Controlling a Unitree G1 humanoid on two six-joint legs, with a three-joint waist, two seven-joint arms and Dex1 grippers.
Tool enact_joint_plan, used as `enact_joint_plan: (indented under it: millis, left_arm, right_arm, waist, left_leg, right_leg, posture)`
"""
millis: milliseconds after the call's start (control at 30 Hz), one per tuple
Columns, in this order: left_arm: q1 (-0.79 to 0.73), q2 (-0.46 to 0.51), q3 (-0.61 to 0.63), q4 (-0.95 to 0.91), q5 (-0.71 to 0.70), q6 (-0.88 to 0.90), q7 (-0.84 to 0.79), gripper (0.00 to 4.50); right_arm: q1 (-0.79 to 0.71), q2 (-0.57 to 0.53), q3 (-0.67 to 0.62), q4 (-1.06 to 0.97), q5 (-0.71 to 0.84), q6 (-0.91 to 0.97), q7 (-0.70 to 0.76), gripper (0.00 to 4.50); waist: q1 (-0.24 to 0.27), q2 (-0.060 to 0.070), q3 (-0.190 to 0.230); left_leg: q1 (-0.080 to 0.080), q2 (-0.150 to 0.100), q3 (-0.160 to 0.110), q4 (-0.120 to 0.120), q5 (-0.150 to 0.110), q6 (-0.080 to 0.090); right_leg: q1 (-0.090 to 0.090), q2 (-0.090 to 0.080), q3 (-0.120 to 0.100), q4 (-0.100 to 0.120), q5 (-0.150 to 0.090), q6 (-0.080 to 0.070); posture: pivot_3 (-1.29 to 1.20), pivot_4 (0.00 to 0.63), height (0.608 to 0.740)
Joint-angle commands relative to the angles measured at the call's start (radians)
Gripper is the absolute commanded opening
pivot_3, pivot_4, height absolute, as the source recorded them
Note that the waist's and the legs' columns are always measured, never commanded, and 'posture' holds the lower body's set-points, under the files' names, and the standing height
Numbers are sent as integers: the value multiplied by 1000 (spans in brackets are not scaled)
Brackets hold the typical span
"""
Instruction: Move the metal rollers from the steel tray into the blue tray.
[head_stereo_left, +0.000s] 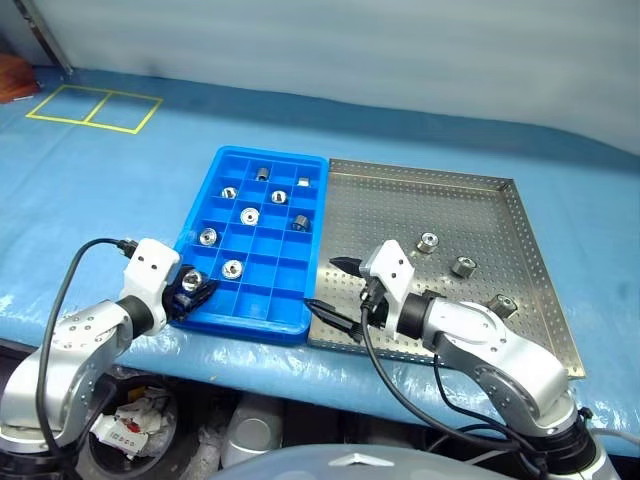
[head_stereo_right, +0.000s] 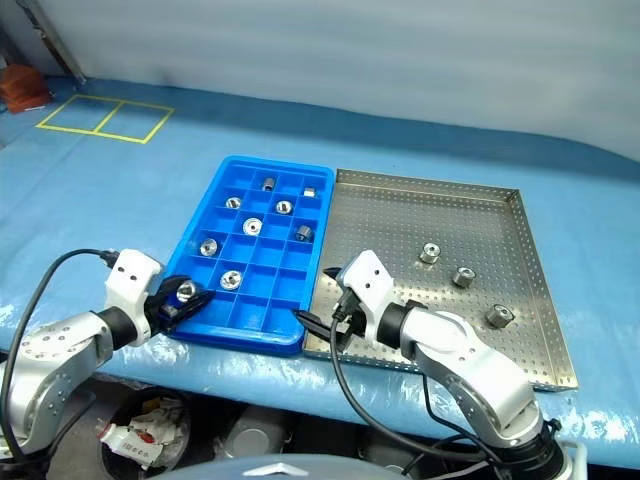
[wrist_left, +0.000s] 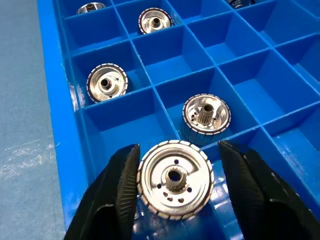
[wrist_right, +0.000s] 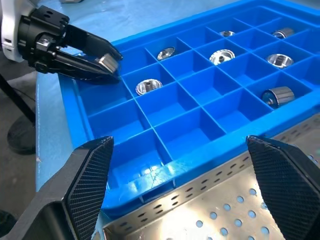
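Observation:
The blue tray (head_stereo_left: 268, 153) lies left of the steel tray (head_stereo_left: 440, 205), their sides touching. Three metal rollers (head_stereo_left: 428, 242) (head_stereo_left: 462, 266) (head_stereo_left: 501, 305) lie on the steel tray's perforated floor. Several more sit in blue compartments, one of them (wrist_left: 206, 114) just beyond my left gripper. My left gripper (head_stereo_left: 195, 286) is at the blue tray's near left corner, open. A roller (wrist_left: 175, 185) sits between its fingers over a compartment, with a gap showing at one finger. My right gripper (head_stereo_left: 321, 282) hangs open and empty over the seam between the trays.
A blue cover (head_stereo_left: 120, 200) spreads over the whole table. Yellow tape squares (head_stereo_left: 95, 107) mark its far left. The table's front edge runs just below both trays, close to my arms. A grey wall stands behind.

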Motion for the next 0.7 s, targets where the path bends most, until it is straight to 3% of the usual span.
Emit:
enact_joint_plan:
  millis: [33,333,533,700]
  left_arm:
    - [-16,7,50,-60,-41,1,-5,4368]
    - [-182,-77,25,-69,-173,-58,-7,4473]
    - [-303,-191,-109,31,-121,-188,24,4473]
    - [-382,-309,-246,159,-28,-279,92,4473]
  right_arm:
    - [2,3,-26,-49,12,-3,3,4500]
    - [76,14,-121,-115,22,15,-64,4500]
    - [158,96,-234,-162,-25,36,-236,4500]
    - [115,209,-283,-97,-109,105,-426,4500]
  waist:
    - [-7,0,0]
    - [-26,0,0]
    - [-72,0,0]
    - [-124,0,0]
  left_leg:
    - [0,0,0,0,0,0]
    - [0,-1,-1,0,0,0]
    - [0,-4,-1,0,0,0]
    - [1,-5,0,1,0,1]
  right_leg:
    - [0,0,0,0,0,0]
    - [1,-2,-1,0,0,1]
    - [2,-1,1,0,0,1]
    - [2,-1,3,1,1,2]
  posture:
    - [360,150,740]
    - [247,150,740]
    - [151,150,740]
    - [75,150,740]
